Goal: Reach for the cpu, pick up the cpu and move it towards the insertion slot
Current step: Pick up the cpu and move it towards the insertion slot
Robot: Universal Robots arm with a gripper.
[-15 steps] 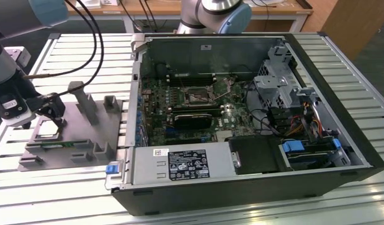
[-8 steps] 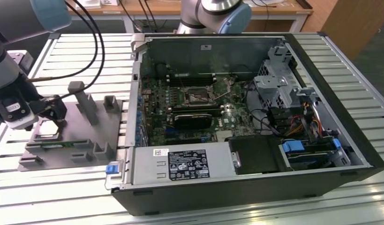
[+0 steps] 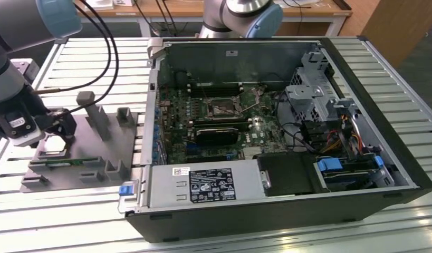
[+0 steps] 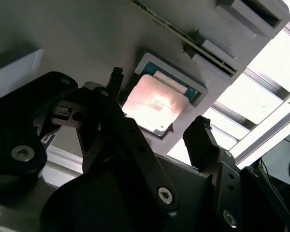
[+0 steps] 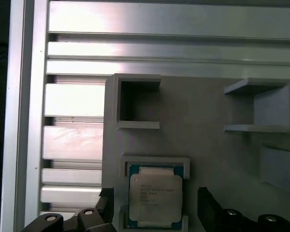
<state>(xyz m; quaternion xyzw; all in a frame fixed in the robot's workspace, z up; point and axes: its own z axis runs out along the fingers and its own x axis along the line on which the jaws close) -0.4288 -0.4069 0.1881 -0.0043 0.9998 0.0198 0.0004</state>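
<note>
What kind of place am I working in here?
Likely a robotics lab bench set up for PC assembly: an open computer case sits on a slatted aluminium table, a grey fixture holds the cpu, and wooden desks stand behind.

Light glares white off the table slats (image 3: 61,221) along the near edge. Reflection washes out the cpu (image 4: 154,104) top in the second wrist view.
</note>
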